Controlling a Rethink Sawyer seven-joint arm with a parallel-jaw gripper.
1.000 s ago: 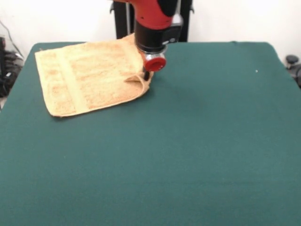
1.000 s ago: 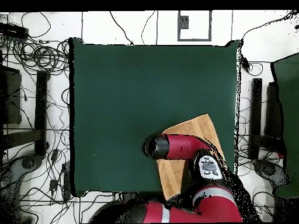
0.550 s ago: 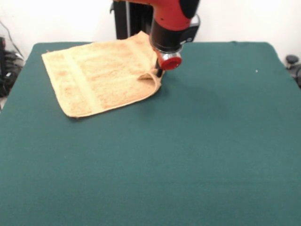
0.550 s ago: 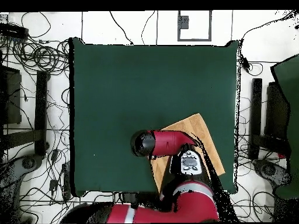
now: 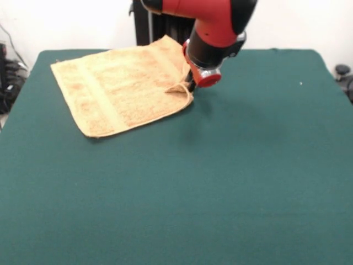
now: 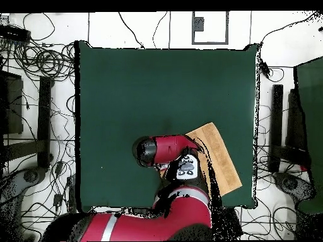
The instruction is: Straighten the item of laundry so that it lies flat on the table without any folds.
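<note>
Front view: orange-tan towel [image 5: 118, 87] lies on green table [image 5: 220, 182] at far left part, spread mostly flat, w/ a woven band stripe running near its left end. Right-hand corner of towel is lifted into a small peak and curls over itself. Gripper [image 5: 189, 85] sits at that raised corner, touching the cloth; its tips are dark and largely hidden under the red-and-black arm [image 5: 212, 27], so cannot tell how wide they stand, but they are pinching the cloth. Red round cap on arm's end hangs just right of the peak.

Overhead view: towel [image 6: 217, 154] shows near table's [image 6: 126, 94] lower right edge, partly covered by arm [image 6: 170, 150]; gripper itself hidden beneath arm.
</note>
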